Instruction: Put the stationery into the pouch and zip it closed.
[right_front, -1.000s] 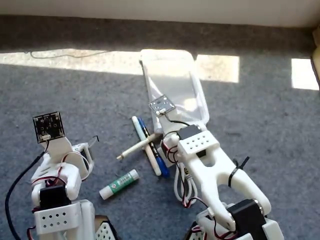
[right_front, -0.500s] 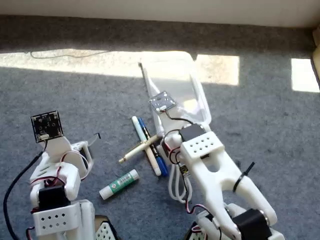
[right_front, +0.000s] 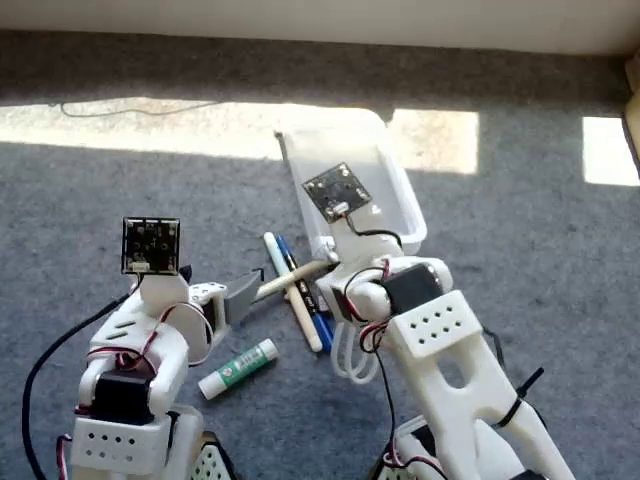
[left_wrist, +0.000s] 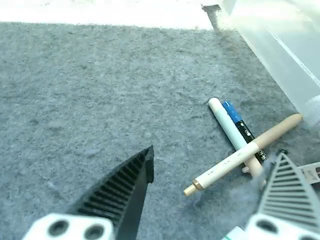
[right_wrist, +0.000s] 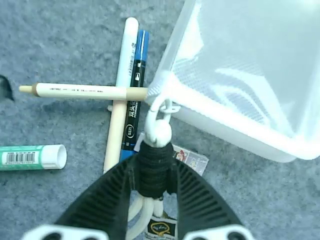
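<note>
From above, the right arm covers the near corner of the pouch, while in the right wrist view the pouch runs off the frame, the glue stick is cut by the edge, and the print on the blue pen is plain to see.

My desk is topped with fuzzy grey felt. A bright band of sunlight cuts across the far side, with another patch off to the right. A thin cable lies in that light, and there's a pale wall behind.
</note>
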